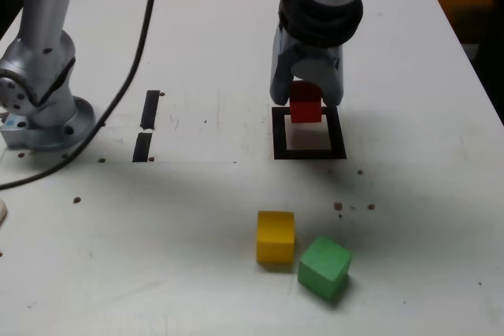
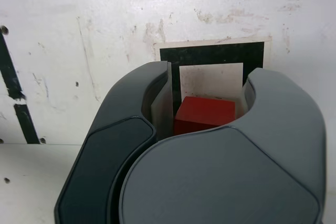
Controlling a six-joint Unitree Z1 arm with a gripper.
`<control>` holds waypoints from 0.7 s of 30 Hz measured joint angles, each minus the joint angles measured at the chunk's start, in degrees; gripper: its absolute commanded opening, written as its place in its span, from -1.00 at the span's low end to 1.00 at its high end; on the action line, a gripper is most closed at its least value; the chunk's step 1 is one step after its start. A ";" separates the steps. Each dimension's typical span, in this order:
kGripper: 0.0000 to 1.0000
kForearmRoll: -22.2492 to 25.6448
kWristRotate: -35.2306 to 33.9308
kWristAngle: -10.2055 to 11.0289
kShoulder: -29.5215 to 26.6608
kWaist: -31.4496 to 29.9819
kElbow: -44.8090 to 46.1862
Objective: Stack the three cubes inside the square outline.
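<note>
The gripper [image 1: 307, 92] has its jaws closed around the red cube [image 1: 305, 105], parted only by the cube's width, over the black tape square outline [image 1: 338, 135] on the white worktop [image 1: 213, 218]. In the exterior view, the yellow cube [image 1: 276, 238] and, just beside it to the right, the green cube [image 1: 324, 267] sit nearer the camera, apart from the outline.
</note>
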 measured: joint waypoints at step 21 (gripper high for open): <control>-0.51 -1.27 -2.93 2.06 4.23 0.01 -0.22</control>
